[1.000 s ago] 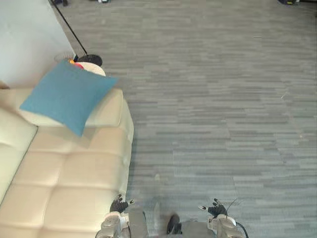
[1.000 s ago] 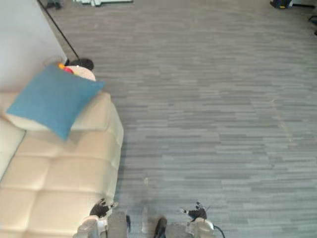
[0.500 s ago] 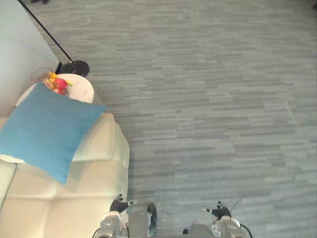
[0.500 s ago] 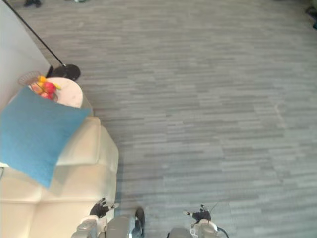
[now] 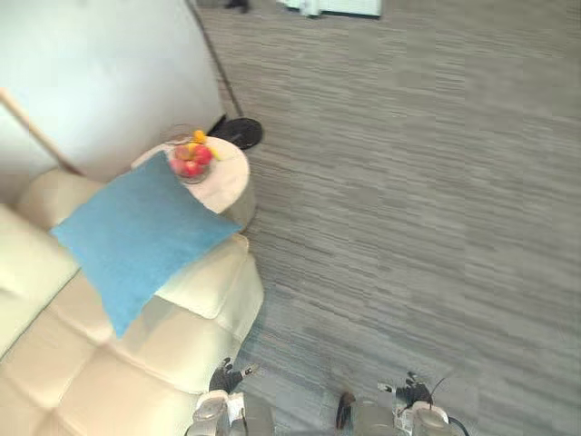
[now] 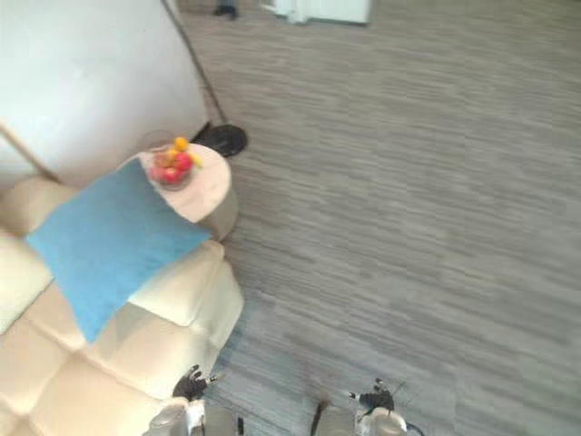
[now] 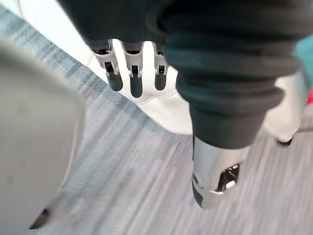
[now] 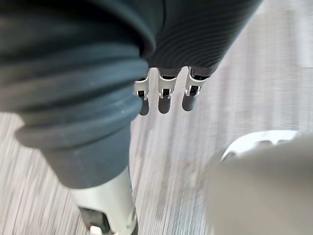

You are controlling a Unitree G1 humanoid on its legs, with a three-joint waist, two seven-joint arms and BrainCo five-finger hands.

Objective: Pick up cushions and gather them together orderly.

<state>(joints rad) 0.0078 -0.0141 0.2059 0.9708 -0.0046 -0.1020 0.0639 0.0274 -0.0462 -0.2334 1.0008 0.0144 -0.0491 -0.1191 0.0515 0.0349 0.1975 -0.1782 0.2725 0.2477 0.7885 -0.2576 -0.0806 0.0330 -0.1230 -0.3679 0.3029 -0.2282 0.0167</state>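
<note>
- My left hand (image 5: 224, 374) hangs low at my side. Its fingers (image 7: 136, 81) are straight and loose, the thumb is apart, and it holds nothing.
- My right hand (image 5: 410, 391) hangs the same way on the other side. Its fingers (image 8: 164, 95) are straight and relaxed over the grey carpet (image 5: 408, 227), with nothing in its grasp.
- The blue cushion (image 5: 136, 236) is ahead of my left hand and further out to the left, well apart from it. Neither of my hands touches it.
- The cushion lies tilted over the arm of the cream sofa (image 5: 136, 372). One corner points down toward the seat and the opposite corner is up by the side table (image 5: 231, 186).
- The sofa's near corner is just beside my left hand, and its cream edge shows past those fingers in the wrist view.
- The small, round side table stands beyond the cushion, farther from my left hand, with a bowl of fruit (image 5: 192, 162) on it.
- Past the table a black round lamp base (image 5: 238, 133) sits on the carpet beside a white wall (image 5: 100, 73), with a thin pole rising from it.
</note>
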